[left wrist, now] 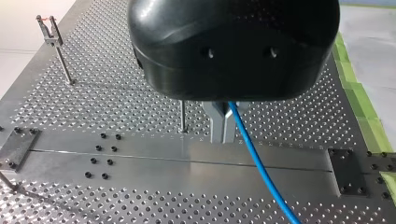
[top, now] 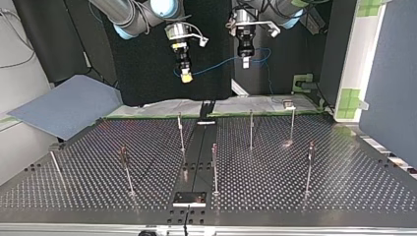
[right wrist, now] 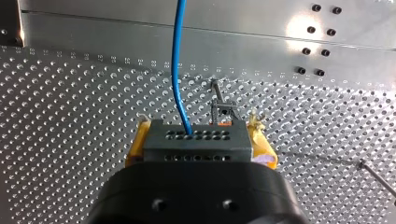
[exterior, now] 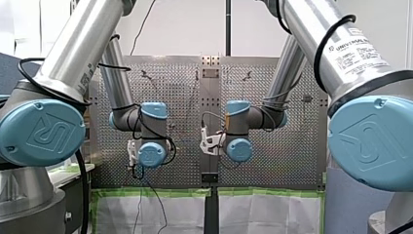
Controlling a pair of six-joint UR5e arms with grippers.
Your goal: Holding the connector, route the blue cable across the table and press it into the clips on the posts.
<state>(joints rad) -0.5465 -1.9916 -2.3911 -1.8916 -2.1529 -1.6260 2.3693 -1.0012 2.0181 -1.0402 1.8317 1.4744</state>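
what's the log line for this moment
right gripper: shut on connector | left gripper: shut on cable | cable: slung between grippers, above table | posts: no cable yet

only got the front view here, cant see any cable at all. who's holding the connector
Observer: My right gripper has it. The right wrist view shows the grey connector clamped between its yellow pads.
Operator: and the other arm
Observer: In the left wrist view my left gripper is shut on the blue cable, which runs out from its metal fingers.
Operator: any of it routed yet
Observer: No. In the top view the cable hangs in the air between the two grippers, above the far edge of the table, and the posts carry none of it.
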